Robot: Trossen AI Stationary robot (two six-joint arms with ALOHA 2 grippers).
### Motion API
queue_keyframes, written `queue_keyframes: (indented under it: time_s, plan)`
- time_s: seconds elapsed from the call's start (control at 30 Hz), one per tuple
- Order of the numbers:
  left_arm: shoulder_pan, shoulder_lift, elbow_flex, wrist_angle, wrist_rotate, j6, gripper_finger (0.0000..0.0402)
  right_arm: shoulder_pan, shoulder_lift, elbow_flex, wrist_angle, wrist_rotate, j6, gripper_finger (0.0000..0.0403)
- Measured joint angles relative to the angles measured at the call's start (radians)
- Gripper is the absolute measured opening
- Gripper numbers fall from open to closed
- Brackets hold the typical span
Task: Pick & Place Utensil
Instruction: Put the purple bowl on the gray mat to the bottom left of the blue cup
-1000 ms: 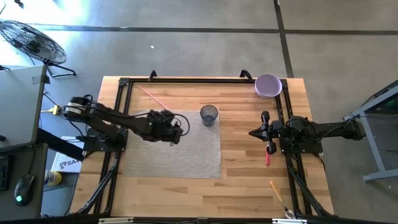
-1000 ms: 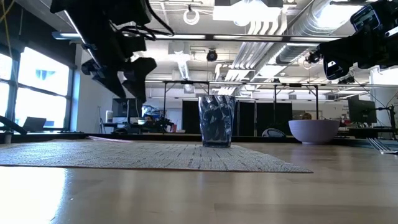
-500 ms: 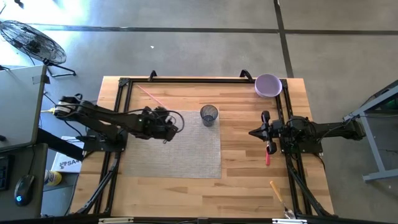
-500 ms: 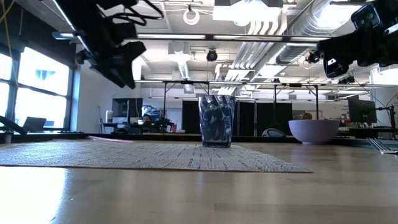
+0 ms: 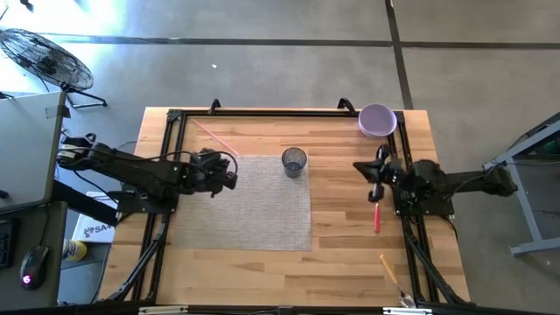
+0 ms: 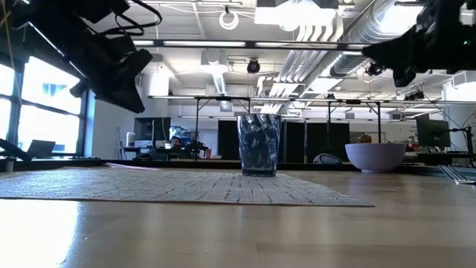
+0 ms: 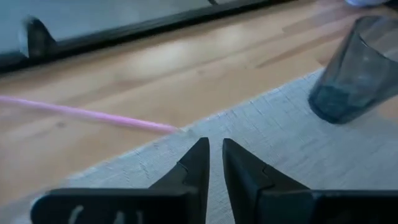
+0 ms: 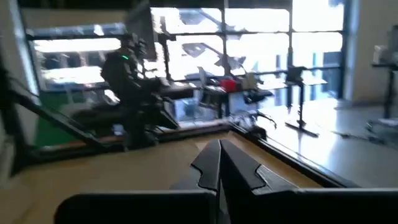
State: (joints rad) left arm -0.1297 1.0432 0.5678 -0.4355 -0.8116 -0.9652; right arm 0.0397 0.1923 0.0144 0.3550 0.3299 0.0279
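Observation:
A pink straw (image 5: 214,134) lies flat on the wood at the far left, its near end by the middle of the grey woven mat's far edge; it also shows in the left wrist view (image 7: 93,116). A dark see-through cup (image 5: 294,162) stands upright on the mat's far edge. A red-handled utensil (image 5: 377,215) lies on the wood at the right. My left gripper (image 5: 231,175) hovers over the mat's far left corner, empty, its fingers (image 7: 215,149) a narrow gap apart, pointing at the straw's near end. My right gripper (image 5: 374,169) is shut and empty (image 8: 219,154), above the wood beyond the red utensil.
A purple bowl (image 5: 377,120) stands at the far right corner. Another utensil with a pale handle (image 5: 390,268) lies near the front right. A black frame rail (image 5: 262,112) runs along the table's far edge, and rails run down both sides.
My left gripper has drawn back toward the table's left edge and risen, from over the mat's middle left to its far left corner. My right gripper has swung toward the far edge and tipped up, away from the red utensil.

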Motion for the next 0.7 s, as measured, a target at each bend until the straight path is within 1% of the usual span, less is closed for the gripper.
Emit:
queue_keyframes:
  time_s: [0.07,0.13,0.23,0.33,0.4,0.47,0.53,0.63,0.7]
  plan:
    - [0.007,0.001,-0.024,0.054,0.036,0.016,0.0036,0.000,0.060,0.017,-0.007,0.052,0.013,0.0001]
    - [0.008,0.011,-0.036,0.091,0.046,0.018,0.0035,-0.001,0.140,0.051,0.000,0.104,0.016,0.0001]
    - [0.005,0.020,-0.040,0.096,0.038,0.009,0.0035,-0.008,0.269,0.116,-0.055,0.243,0.052,0.0001]
    - [0.005,0.021,-0.040,0.095,0.037,-0.001,0.0035,-0.053,0.384,0.212,-0.186,0.353,0.067,0.0001]
    - [0.005,0.021,-0.040,0.095,0.038,-0.001,0.0035,-0.105,0.455,0.289,-0.304,0.403,0.119,0.0001]
    - [0.005,0.021,-0.040,0.094,0.063,-0.001,0.0035,-0.169,0.528,0.372,-0.463,0.411,0.194,0.0005]
    - [0.005,0.021,-0.040,0.093,0.115,-0.001,0.0035,-0.235,0.597,0.459,-0.595,0.390,0.246,0.0015]
    - [0.005,0.021,-0.040,0.093,0.209,-0.002,0.0035,-0.325,0.702,0.574,-0.714,0.336,0.261,0.0043]
    - [0.005,0.021,-0.040,0.094,0.278,-0.002,0.0035,-0.375,0.768,0.633,-0.754,0.301,0.260,0.0067]
